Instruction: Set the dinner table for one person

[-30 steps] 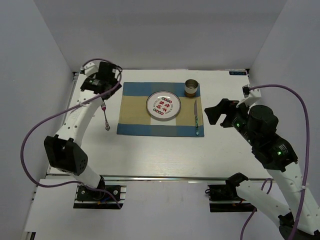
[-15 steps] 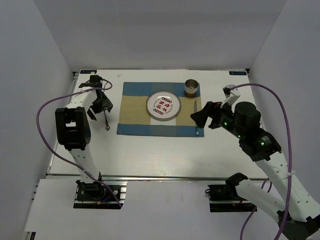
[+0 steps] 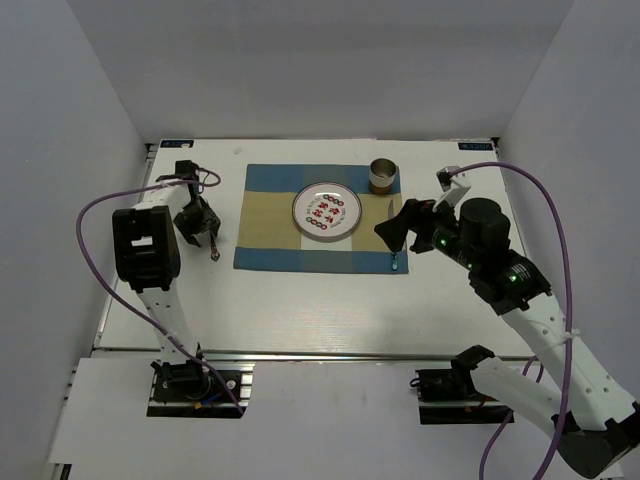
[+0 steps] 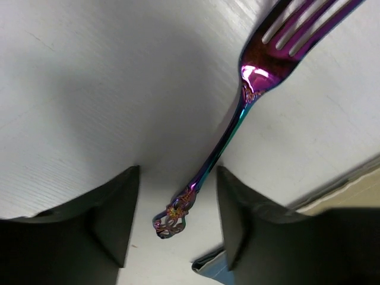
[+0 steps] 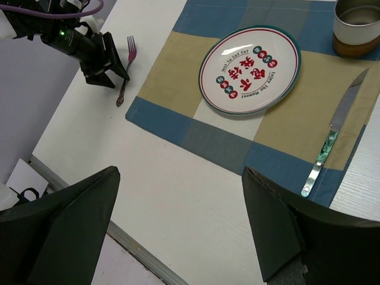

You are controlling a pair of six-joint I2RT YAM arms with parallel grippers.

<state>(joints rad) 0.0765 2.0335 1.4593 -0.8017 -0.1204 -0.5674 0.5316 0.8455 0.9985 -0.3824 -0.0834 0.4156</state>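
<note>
The left tool, spread, straddles the fork lying on the dinner table.

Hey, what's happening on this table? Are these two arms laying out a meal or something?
Two robot arms are setting a place for one. A plate, a cup and a knife already sit on the checked placemat. The left gripper is down over the fork, which lies on the bare table just left of the placemat. Its jaws straddle the handle, open, not gripping yet. The right gripper hovers open near the knife, holding nothing.
</note>
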